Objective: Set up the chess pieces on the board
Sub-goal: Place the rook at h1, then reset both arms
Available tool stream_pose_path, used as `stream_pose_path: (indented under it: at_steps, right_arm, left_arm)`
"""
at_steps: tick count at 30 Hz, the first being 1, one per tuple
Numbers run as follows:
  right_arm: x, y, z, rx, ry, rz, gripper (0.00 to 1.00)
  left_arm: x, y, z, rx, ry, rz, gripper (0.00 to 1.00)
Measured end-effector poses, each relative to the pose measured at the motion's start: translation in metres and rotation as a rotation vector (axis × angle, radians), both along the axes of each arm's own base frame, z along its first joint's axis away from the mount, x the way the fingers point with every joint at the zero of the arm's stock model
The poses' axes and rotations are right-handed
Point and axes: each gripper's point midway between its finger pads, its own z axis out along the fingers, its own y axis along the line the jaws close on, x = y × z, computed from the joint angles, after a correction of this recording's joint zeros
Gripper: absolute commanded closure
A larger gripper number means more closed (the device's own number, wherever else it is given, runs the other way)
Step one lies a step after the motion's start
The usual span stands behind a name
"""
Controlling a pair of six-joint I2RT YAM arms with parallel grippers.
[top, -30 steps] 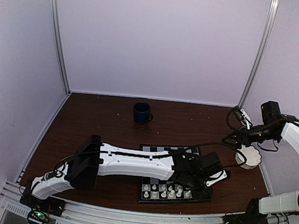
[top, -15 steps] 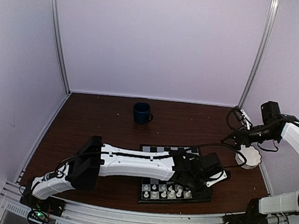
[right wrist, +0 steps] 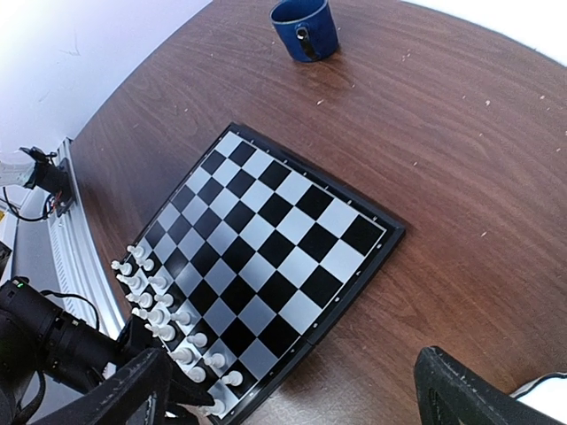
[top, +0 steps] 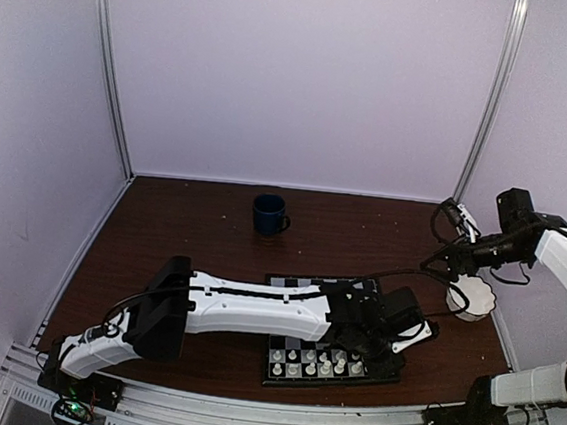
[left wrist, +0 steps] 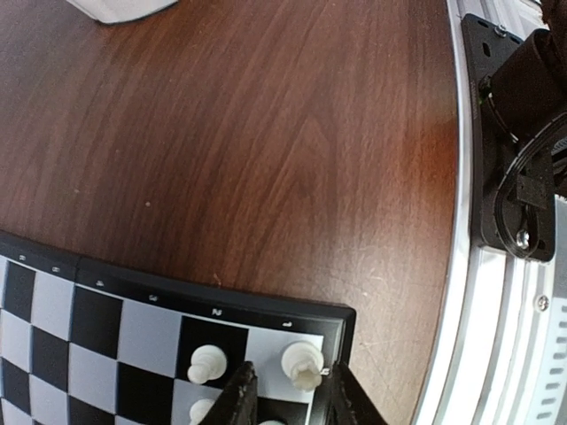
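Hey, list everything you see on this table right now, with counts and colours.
board: one, black and pale checks, near side, right of centre
chess pieces: over a dozen, white, rows along board's near edge
mug: one, dark blue, far side
bowl: one, white scalloped, right of board
table: one, dark brown wood, under everything
left tool: one, black, open around a corner piece
right tool: one, black, wide open, raised beside bowl

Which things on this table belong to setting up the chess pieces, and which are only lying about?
For the job:
- chess pieces
- board

Lying about:
- blue mug
- white bowl, contents not visible
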Motion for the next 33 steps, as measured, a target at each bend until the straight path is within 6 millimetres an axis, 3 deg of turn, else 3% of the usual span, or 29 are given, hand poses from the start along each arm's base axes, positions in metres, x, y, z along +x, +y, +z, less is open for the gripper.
stream_pose_path:
  at_steps: [4,8,12,15,19,27,30,33]
  right_arm:
    - [0.011,-0.007,0.019,-0.039,-0.06,-0.037,0.0]
    - [0.022,-0.021,0.041,-0.098,-0.15,-0.141,0.0]
    - [0.033,-0.039,0.06,-0.144,-0.23,-0.279,0.01]
    - [0.04,-0.052,0.075,-0.154,-0.274,-0.392,0.01]
    - [0.041,-0.064,0.089,-0.151,-0.31,-0.492,0.0]
    - [0.038,-0.077,0.084,-0.155,-0.318,-0.59,0.0]
    - [0.039,-0.077,0.077,-0.151,-0.306,-0.601,0.0]
    - [0.04,-0.078,0.074,-0.143,-0.298,-0.609,0.01]
  left_arm:
    - [0.008,0.011,0.023,-0.007,-0.048,0.019,0.57]
    - [0.023,0.038,0.078,-0.05,-0.079,0.076,0.51]
    - [0.066,0.093,0.137,-0.098,-0.108,0.213,0.49]
    - [0.107,0.146,0.158,-0.092,-0.146,0.349,0.46]
    - [0.148,0.216,0.16,-0.023,-0.209,0.524,0.38]
    - [0.168,0.326,0.143,0.07,-0.225,0.739,0.26]
    - [0.177,0.356,0.152,0.053,-0.239,0.81,0.26]
    - [0.178,0.366,0.162,0.025,-0.253,0.838,0.25]
